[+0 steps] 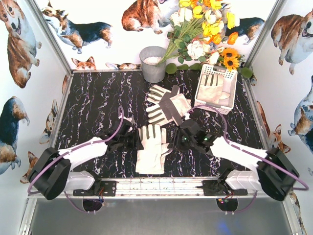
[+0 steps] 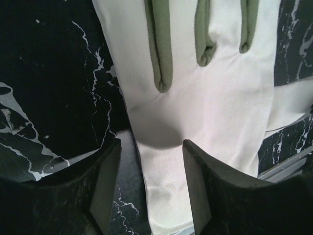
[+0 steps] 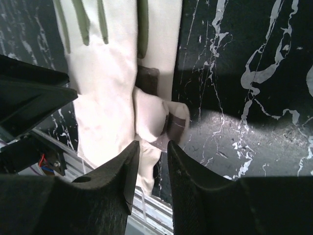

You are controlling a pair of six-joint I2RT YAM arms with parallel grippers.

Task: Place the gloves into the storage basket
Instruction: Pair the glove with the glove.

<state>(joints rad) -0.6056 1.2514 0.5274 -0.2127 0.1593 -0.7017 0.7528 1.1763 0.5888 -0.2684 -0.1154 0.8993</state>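
Near glove (image 1: 150, 152) lies flat on tabletop (image 1: 98, 107) between both hands. Left hand (image 2: 151, 144) apart over cuff, right hand (image 3: 152, 145) narrowly apart by thumb. Risk: both pinch, glove stretches, misses storage basket (image 1: 214, 106).

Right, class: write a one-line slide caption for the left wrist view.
Left claw, open, poised over a cream glove lying flat on the black marbled table.

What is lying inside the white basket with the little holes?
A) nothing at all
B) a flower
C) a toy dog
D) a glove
D: the top view shows a cream glove lying flat inside the white basket at the back right of the table.
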